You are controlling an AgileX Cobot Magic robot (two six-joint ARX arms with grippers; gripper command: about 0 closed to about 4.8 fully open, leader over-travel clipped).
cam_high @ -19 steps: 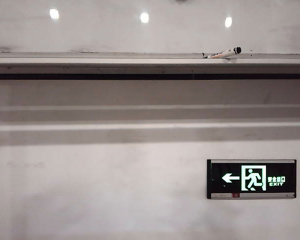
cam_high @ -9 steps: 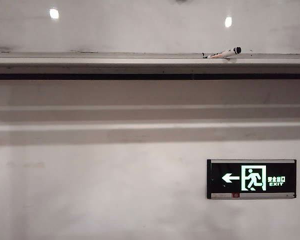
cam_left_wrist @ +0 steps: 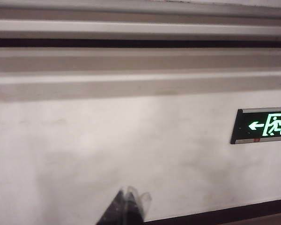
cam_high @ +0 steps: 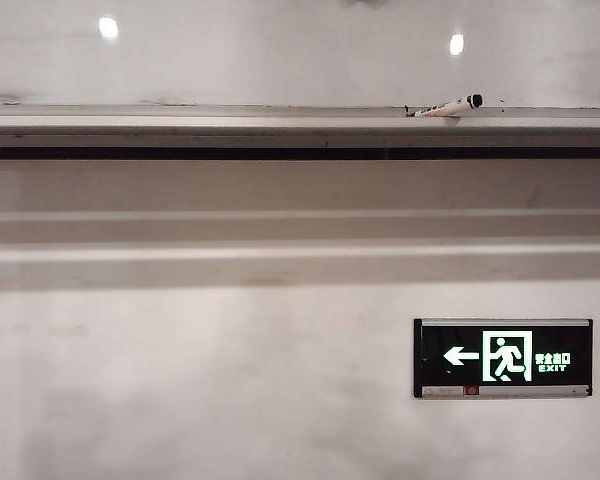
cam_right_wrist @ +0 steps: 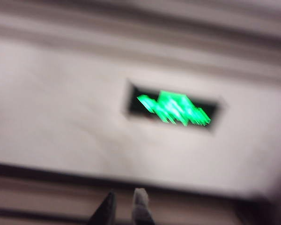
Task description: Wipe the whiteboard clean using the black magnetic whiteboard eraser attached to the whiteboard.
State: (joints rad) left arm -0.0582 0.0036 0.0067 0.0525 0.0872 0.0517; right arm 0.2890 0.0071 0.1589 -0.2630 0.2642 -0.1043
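The left end effector [cam_left_wrist: 127,206] shows only in the left wrist view, as dark fingertips pressed together at the six o'clock edge of that picture. It is clenched on nothing and faces the matte white wall [cam_left_wrist: 131,150], clear of it.

The right end effector [cam_right_wrist: 124,206] shows only in the right wrist view, which is heavily blurred. Two fingertips, one dark and one pale, stand near the six o'clock edge with a narrow gap between them. They look nearly clenched, with nothing visible in the gap. Beyond them, the exit sign [cam_right_wrist: 173,108] is a green smear on the wall.

Neither end effector nor arm appears in the exterior view. There the whiteboard [cam_high: 280,60] fills a glossy strip along the twelve o'clock edge, with two bright light reflections on it. Its long pale ledge [cam_high: 230,122] runs the full width just beneath. A slim white marker [cam_high: 448,106] with a black cap lies tilted on the ledge, toward one o'clock. Under the ledge run a thin dark line and pale horizontal bands, then plain wall. The black exit sign [cam_high: 502,358], with a green-white arrow and running figure, hangs on the wall at about four o'clock.

The eraser cannot be seen in any view.
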